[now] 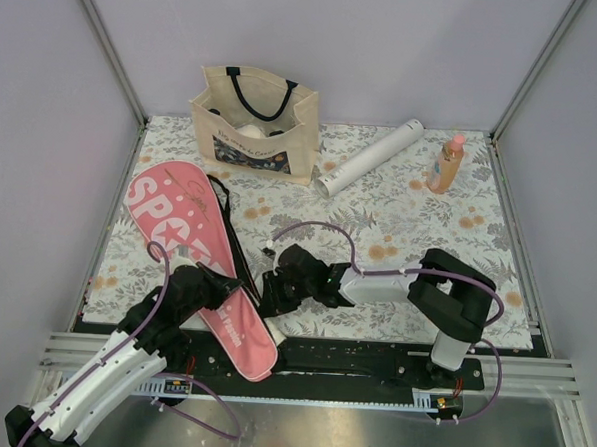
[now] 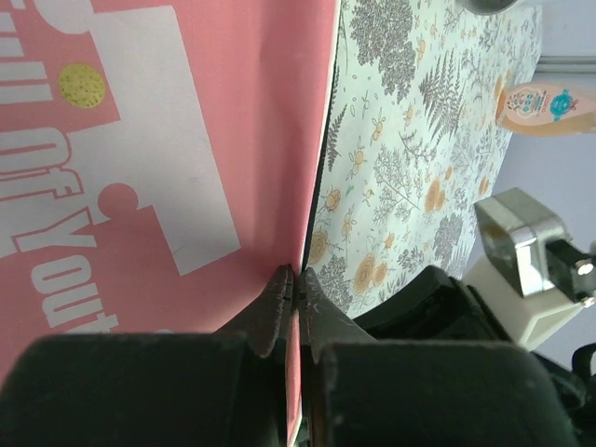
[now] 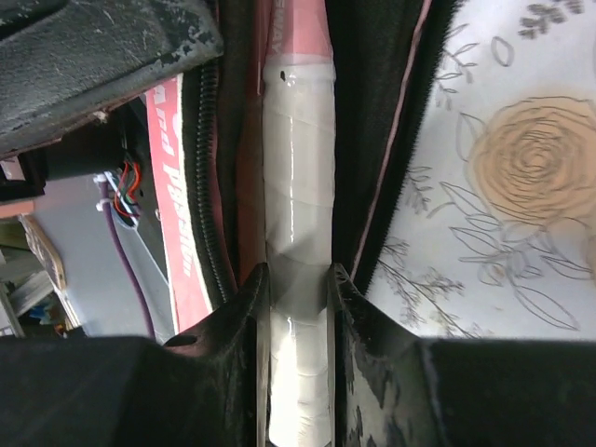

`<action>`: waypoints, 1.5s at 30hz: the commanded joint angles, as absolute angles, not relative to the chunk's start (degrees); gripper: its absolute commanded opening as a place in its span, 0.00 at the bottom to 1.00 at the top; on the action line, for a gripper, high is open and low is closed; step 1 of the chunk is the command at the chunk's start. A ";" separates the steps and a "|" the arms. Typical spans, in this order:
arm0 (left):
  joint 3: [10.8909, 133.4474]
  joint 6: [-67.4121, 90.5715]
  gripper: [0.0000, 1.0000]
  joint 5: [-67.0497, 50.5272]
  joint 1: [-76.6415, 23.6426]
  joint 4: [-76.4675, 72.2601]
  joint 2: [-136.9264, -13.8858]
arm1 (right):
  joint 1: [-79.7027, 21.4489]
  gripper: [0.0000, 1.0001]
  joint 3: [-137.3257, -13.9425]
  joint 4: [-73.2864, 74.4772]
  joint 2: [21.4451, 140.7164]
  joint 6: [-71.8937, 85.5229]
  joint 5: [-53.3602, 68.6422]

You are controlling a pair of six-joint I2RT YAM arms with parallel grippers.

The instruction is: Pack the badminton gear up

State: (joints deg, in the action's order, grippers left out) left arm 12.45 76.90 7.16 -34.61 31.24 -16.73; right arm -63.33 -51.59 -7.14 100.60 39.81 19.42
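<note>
- Pink racket case (image 1: 179,217), lettered in white, lies flat on the left of the flower-patterned bench (image 1: 428,240). It slants from its wide head at the far left to its narrow end at the near edge.
- Left jaws are clenched on the case's thin edge close to that narrow end. In the left wrist view both fingers (image 2: 277,307) press together with the pink edge pinched between them.
- Racket handle (image 3: 298,233), wrapped in white tape, lies in the dark opening at the case's narrow end, with case wall on each side of it.
- Right jaws are grasping that handle: the fingers (image 3: 253,317) sit one against each side of the white wrap, touching it.
- Right arm (image 1: 395,284) stretches leftwards low over the bench, so the two sets of jaws are just beside each other.
- White tube (image 1: 370,157) lies slantwise at the far side, between the tote bag (image 1: 258,131) and the orange bottle (image 1: 446,163), with its nearer end just beside the tote.
- The tote stands upright with its mouth open; the pale things inside are too small to name.
- The bottle stands upright at the far right, with a pink cap on top.
</note>
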 commanded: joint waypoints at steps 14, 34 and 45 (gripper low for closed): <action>9.58 80.69 0.00 6.07 -34.63 20.30 -19.33 | -69.61 0.31 -47.64 -31.11 105.38 61.00 2.29; 19.77 71.12 0.50 16.07 -34.72 29.35 -22.76 | -69.26 0.76 -47.89 -15.91 95.27 45.36 -2.38; 30.85 59.94 0.62 27.24 -34.37 35.24 -36.46 | -62.32 0.80 -59.23 -15.29 107.31 41.66 9.31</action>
